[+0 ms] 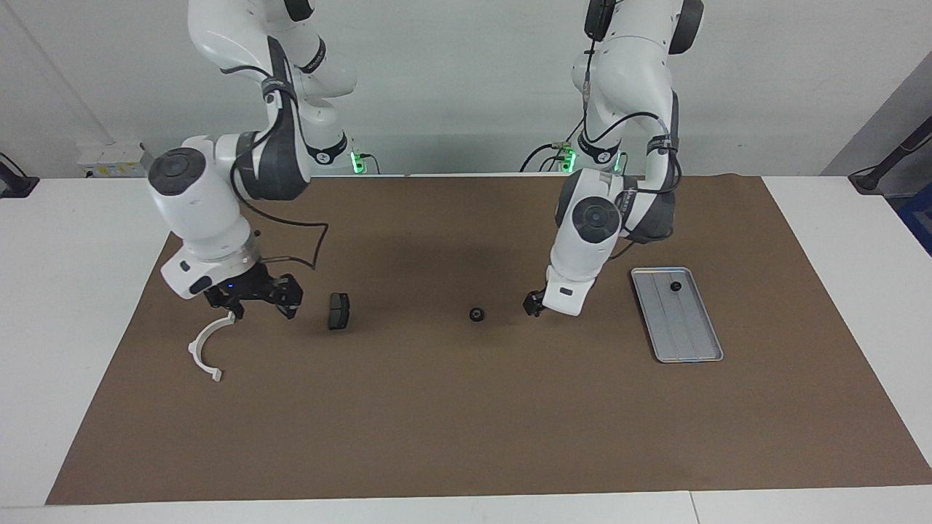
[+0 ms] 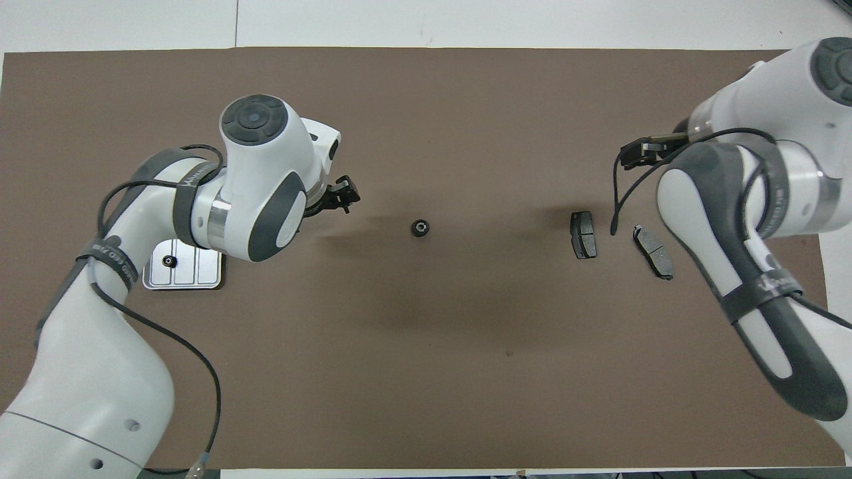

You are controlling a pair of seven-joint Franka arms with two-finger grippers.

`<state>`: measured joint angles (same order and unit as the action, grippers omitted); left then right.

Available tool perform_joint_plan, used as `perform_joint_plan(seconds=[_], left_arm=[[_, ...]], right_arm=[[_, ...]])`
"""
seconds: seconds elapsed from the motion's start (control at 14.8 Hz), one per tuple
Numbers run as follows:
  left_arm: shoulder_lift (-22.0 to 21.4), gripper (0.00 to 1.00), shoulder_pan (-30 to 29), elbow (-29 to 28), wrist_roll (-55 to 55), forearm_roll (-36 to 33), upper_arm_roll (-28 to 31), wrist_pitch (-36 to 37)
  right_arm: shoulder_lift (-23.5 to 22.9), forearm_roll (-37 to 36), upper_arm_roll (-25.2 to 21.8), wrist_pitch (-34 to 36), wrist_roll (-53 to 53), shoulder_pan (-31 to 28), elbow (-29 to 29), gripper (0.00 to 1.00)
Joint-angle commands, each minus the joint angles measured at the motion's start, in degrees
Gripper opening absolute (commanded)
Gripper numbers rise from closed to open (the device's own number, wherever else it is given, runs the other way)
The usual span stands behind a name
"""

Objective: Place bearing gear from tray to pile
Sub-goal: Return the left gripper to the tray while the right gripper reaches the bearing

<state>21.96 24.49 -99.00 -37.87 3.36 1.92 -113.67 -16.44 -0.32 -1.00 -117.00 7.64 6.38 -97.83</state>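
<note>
A small black bearing gear lies on the brown mat, between the tray and the pile. Another small black gear sits in the silver tray, at its end nearer the robots. My left gripper hangs open and empty between the loose gear and the tray. The pile is a white bracket and two dark brake pads. My right gripper is open and empty above the pile; in the facing view it hides one pad.
The brown mat covers most of the white table. In the overhead view the left arm covers much of the tray and the right arm covers the bracket.
</note>
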Motion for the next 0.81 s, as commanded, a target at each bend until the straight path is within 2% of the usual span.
perform_joint_plan(seconds=[0.0, 0.2, 0.34, 0.54, 0.74], left_arm=[[-8.85, 1.0, -5.13, -9.27, 9.28, 0.42, -0.43, -0.33], [-10.1, 1.0, -9.01, -11.82, 15.18, 0.42, -0.43, -1.03], [-10.62, 0.95, -12.17, -13.41, 22.19, 0.42, -0.43, -2.26], [-11.5, 0.95, -17.0, -15.96, 31.96, 0.42, -0.34, -2.96], [-12.21, 0.95, -20.0, -18.07, 35.14, 0.42, -0.16, -4.98]], right_arm=[[-1.14, -0.47, -0.05, -0.25, 9.12, 5.73, 1.06, 1.0], [-1.05, -0.38, -0.05, -1.04, 15.54, 10.04, 0.54, 1.0], [-1.05, -0.47, -0.05, -1.21, 20.54, 13.73, 0.01, 1.0], [-0.96, -0.47, -0.05, -1.39, 26.35, 19.53, -0.96, 1.0], [-1.75, -0.47, -0.05, -2.71, 27.78, 22.53, -1.05, 1.0]])
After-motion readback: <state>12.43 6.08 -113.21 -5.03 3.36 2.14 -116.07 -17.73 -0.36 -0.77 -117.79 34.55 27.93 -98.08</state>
